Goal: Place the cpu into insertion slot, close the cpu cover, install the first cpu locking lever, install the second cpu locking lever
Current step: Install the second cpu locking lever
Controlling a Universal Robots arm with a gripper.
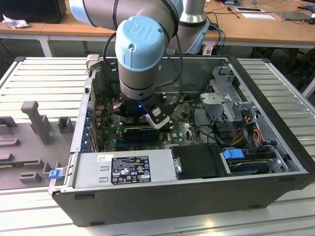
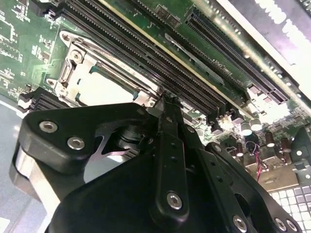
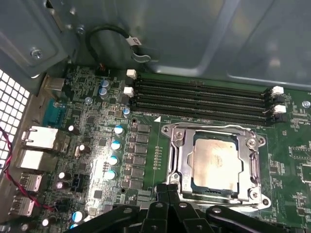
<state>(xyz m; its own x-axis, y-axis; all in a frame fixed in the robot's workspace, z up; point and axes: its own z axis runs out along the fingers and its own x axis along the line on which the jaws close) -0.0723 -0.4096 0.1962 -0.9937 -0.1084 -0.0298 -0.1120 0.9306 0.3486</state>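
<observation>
The cpu [image 3: 214, 160] lies flat in the insertion slot [image 3: 217, 192], its pale silver face showing through the cut-out of the cpu cover [image 3: 181, 150]. The cover lies down flat over it. In the second wrist view the cpu [image 2: 104, 87] and cpu cover [image 2: 77, 57] sit just beyond my fingers. My gripper [image 3: 168, 188] is shut, black fingertips pressed together at the socket's edge, holding nothing I can see. Its tip [image 2: 166, 99] stands at the cover's corner beside the memory slots. In the exterior view the arm's wrist [image 1: 140, 73] reaches down into the open computer case over the green motherboard [image 1: 184, 130].
Long black memory slots [image 3: 199, 97] run along one side of the socket. Capacitors [image 3: 114, 145] and rear ports [image 3: 41, 138] stand on another side. Inside the case are a power supply [image 1: 123, 169], a drive cage [image 1: 226, 98] and orange cables [image 1: 241, 137]. Grey fixtures [image 1: 34, 123] stand outside, at the exterior view's left.
</observation>
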